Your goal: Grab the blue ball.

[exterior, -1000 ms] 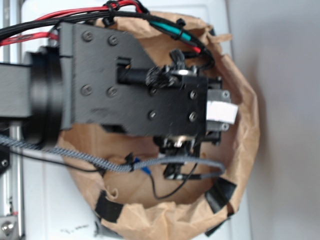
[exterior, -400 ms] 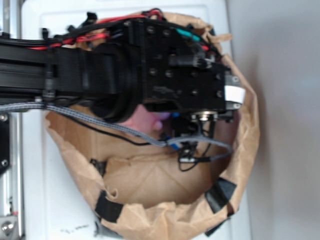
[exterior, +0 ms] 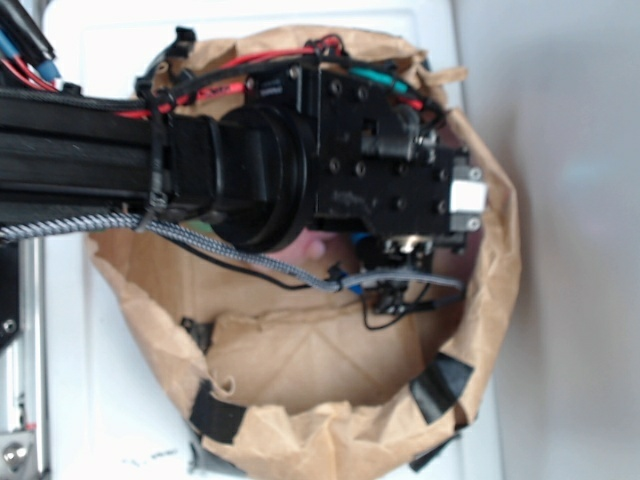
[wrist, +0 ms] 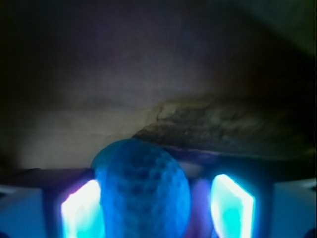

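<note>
Two pictures give this moment, and both place the work inside a brown paper bag (exterior: pixel 300 360).

Overhead view, from the left of the frame: the black arm (exterior: pixel 80 150) reaches in across the white surface (exterior: pixel 90 400), trailing a braided grey cable (exterior: pixel 70 228) along its lower edge. Its wrist fills the upper middle of the bag, and the claw (exterior: pixel 462 205) sits at centre right, close against the bag's right wall. A sliver of something pink (exterior: pixel 315 245) shows under the wrist; what it is cannot be told. The blue ball is hidden from this view.

Wrist view, from the left: a bright pad (wrist: pixel 81 210) glows at lower left, the blue ball (wrist: pixel 141 191) with its dimpled skin rises at lower centre, and a second bright finger (wrist: pixel 233 203) stands at lower right. The claw is spread, with the ball between the fingers but crowded toward the left one. A gap shows on the right side; whether the left pad is touching cannot be told. A crumpled fold of paper (wrist: pixel 218 126) lies just behind the ball.

The step in hand looks like the final approach, with the grasp itself not yet made. The next move calls for pressing the fingers together on the ball, probably after a small shift to centre it. The nearby paper could get pinched too.
</note>
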Controlling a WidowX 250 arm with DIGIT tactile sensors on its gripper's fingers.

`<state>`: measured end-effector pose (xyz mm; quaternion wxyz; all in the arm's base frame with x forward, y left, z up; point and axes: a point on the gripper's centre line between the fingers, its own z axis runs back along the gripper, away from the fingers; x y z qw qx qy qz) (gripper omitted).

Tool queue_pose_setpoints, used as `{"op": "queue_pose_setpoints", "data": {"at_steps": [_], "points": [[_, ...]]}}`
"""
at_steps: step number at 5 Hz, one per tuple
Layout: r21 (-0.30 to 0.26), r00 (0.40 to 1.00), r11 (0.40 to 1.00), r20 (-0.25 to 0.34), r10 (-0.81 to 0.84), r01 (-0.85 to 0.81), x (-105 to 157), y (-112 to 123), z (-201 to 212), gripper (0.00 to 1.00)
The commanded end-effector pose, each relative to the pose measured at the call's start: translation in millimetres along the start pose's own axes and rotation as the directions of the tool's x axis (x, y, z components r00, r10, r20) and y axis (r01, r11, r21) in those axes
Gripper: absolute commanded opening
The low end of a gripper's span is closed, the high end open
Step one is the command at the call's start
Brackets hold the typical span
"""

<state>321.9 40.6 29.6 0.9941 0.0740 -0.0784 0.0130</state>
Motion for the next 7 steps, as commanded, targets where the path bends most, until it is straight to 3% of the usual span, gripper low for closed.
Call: {"op": "queue_pose_setpoints", "data": {"at_steps": [1,3,5,6,7], "points": [[-0.003,0.999,0.999,0.009,0.039,-0.039,1,5,14,0.00],[-0.066,0.998,0.996,-0.022,0.057,-0.059,-9,16,48,0.00],[-0.215,0.993,0.976,-0.116,0.003,-0.028,-14,53,114,0.00],[-0.204,0.997,0.979,-0.083,-0.002,-0.015,-30,68,133,0.00],[-0.175,0.999,0.984,-0.036,-0.025,0.019,-39,66,130,0.00]]}}
